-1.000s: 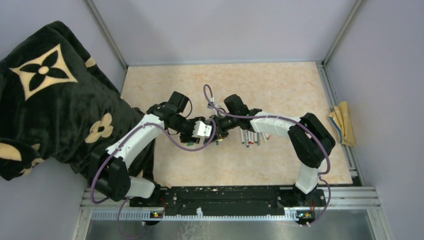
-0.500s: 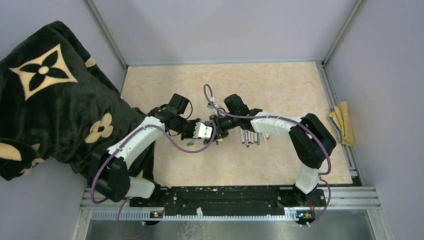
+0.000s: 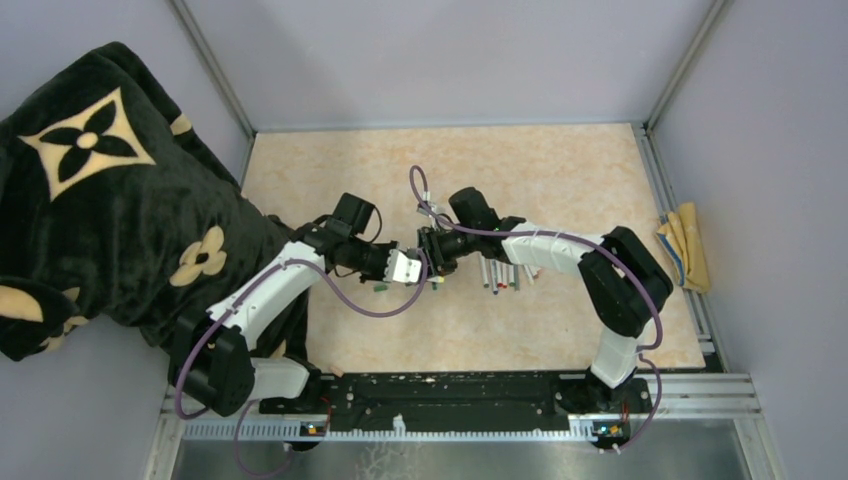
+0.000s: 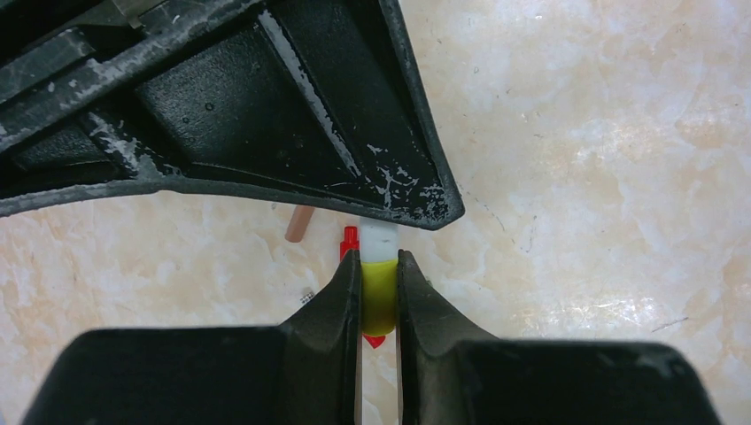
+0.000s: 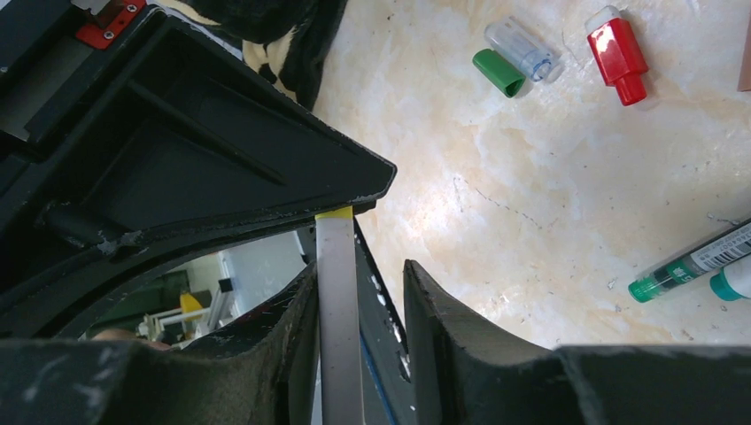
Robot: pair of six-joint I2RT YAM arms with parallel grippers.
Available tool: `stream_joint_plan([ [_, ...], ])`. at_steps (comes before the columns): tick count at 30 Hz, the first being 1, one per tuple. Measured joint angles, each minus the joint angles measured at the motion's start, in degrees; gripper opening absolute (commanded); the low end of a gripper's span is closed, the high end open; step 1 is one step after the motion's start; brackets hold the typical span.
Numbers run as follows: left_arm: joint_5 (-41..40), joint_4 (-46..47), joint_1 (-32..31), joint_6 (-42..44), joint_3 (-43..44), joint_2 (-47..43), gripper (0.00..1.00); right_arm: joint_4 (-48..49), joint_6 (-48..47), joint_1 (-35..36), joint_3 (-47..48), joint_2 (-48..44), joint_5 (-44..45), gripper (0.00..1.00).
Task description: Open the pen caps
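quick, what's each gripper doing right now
left gripper: closed on the yellow cap.
right gripper: the pen barrel sits between its fingers, but it is not clamped yet.

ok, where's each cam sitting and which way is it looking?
Top external: above and behind the bases, looking down on the table; both arms show, left gripper facing right gripper mid-table.
Left wrist: on the left wrist, looking down along its own fingers, shut on a yellow cap.
Right wrist: on the right wrist, looking down along its own fingers, a pen between them.
Shared: both wrist views show that pen's yellow cap and the opposite gripper's black body.
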Motion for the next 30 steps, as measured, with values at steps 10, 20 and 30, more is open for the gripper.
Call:
stream_joint_plan([
  [10,-1.1,-0.6,-0.7,1.5,0.0,0.7,0.04,0.4,0.8,0.1,0.0,0.0,-1.2,0.0],
  [20,-3.3,2.1,-1.8,1.5,-0.3,2.5,0.0,0.9,-0.5,-0.2,-3.1,-2.4,2.4,0.0],
  [30,-10.4,2.9,6.3,2.0,0.4,5.8,0.0,-5.0,-4.6,-3.9,-11.5,-14.4,8.1,0.0],
])
